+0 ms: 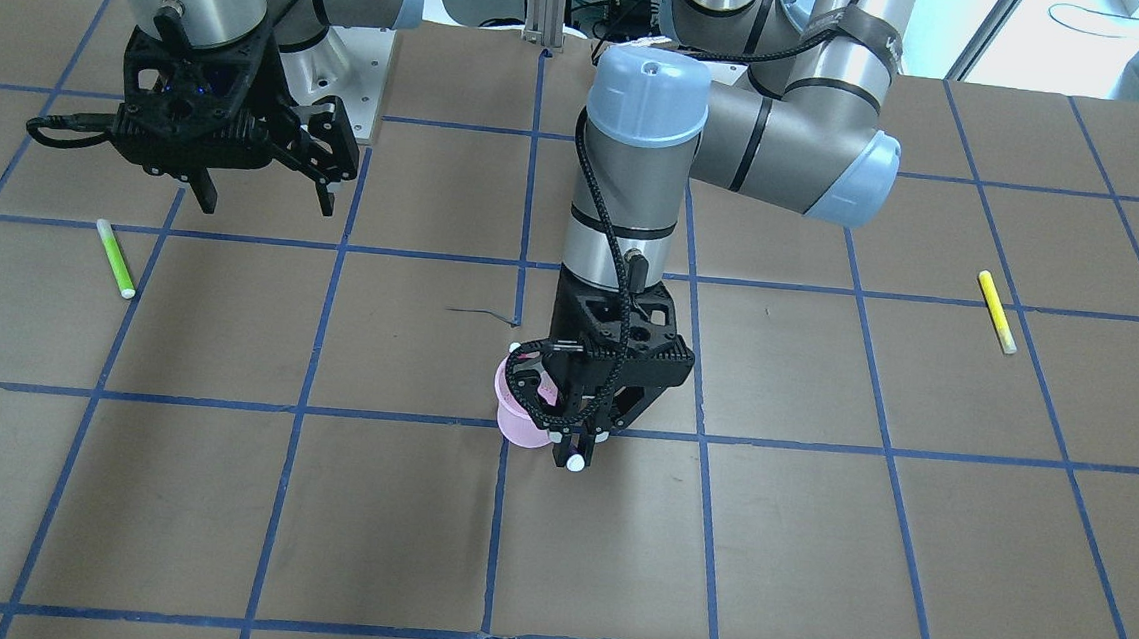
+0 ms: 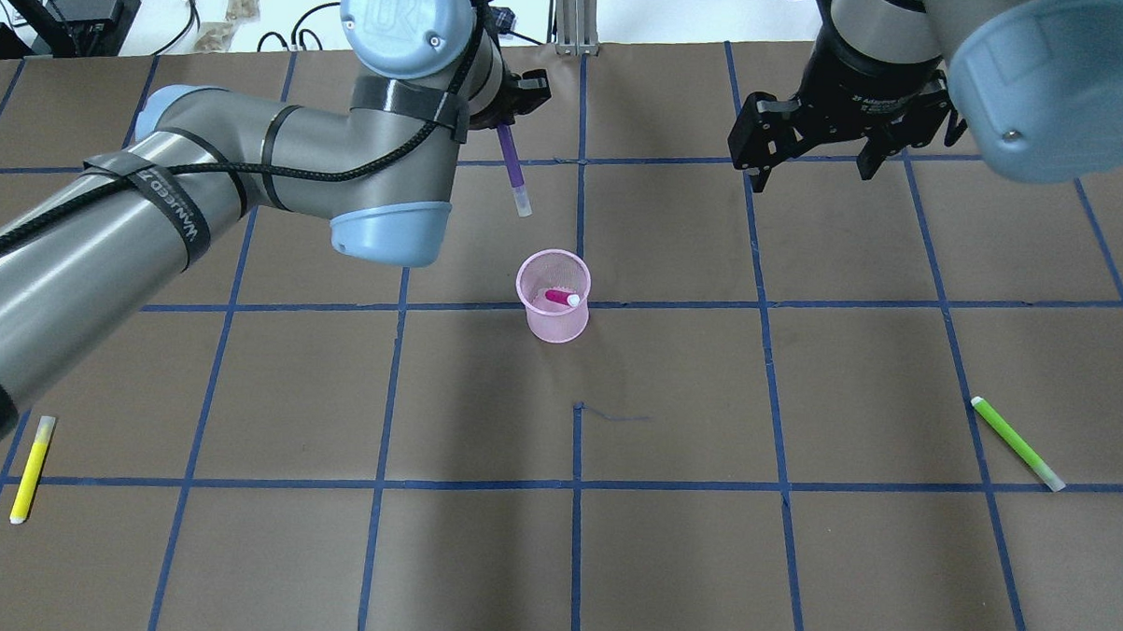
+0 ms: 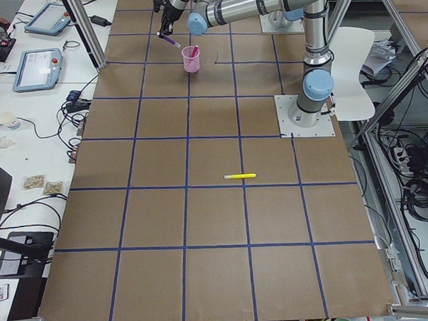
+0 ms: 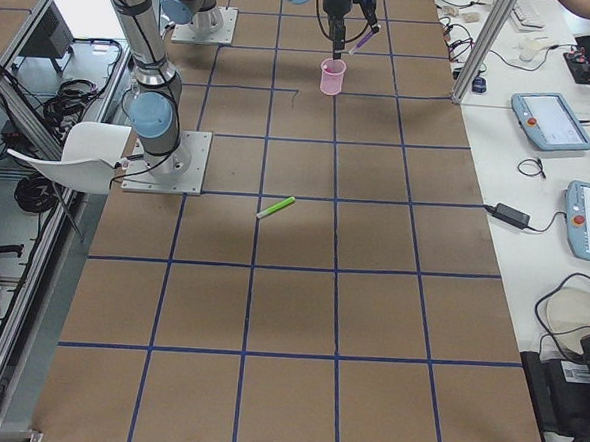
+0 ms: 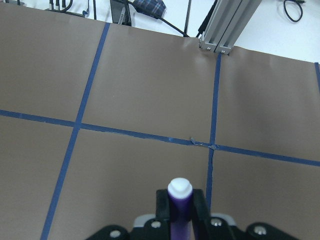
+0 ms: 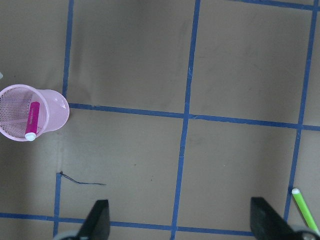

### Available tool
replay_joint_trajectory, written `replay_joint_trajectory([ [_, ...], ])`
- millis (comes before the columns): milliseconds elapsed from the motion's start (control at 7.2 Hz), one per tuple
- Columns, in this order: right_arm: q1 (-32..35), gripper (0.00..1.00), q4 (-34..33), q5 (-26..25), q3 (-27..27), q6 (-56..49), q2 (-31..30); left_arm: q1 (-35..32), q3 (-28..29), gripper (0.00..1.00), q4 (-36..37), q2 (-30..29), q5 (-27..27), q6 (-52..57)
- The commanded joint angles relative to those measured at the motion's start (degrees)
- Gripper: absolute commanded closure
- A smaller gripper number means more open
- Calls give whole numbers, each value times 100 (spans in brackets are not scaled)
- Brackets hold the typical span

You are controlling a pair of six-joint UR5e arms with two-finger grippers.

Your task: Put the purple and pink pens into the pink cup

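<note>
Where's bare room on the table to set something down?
Bare: the squares between the pink cup and green pen, and the robot-side row between yellow pen and green pen. Crowded: beyond the cup, where the left pincer holds the purple pen.

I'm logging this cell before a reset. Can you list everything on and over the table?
Pink mesh cup: one, pink, upright at table centre.
Pink pen: one, pink with white end, leaning inside the cup.
Purple pen: one, purple with white end, held aloft beside the cup.
Yellow pen: one, yellow, lying at the robot's left.
Green pen: one, green, lying at the robot's right.
Paper-covered table: one, brown with blue tape grid.
Left gripper: one, black, jaws shut on the purple pen.
Right gripper: one, black, jaws open, empty, above the table.
</note>
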Motion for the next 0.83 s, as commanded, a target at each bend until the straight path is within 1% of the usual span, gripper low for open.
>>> replay_joint_trajectory([
  [0,0,0,-28,6,9,-47,7,-85,-411,100,391,-22,9,-8],
  [139,17,0,6,-3,9,-38,-2,-94,-622,100,471,161,9,79],
  [278,34,0,7,23,9,5,-2,-94,-738,100,480,206,27,280],
  [556,52,0,7,6,-18,-47,25,-129,-756,100,480,120,27,230],
  [694,52,0,7,15,0,-47,16,-242,-756,100,480,75,149,255],
])
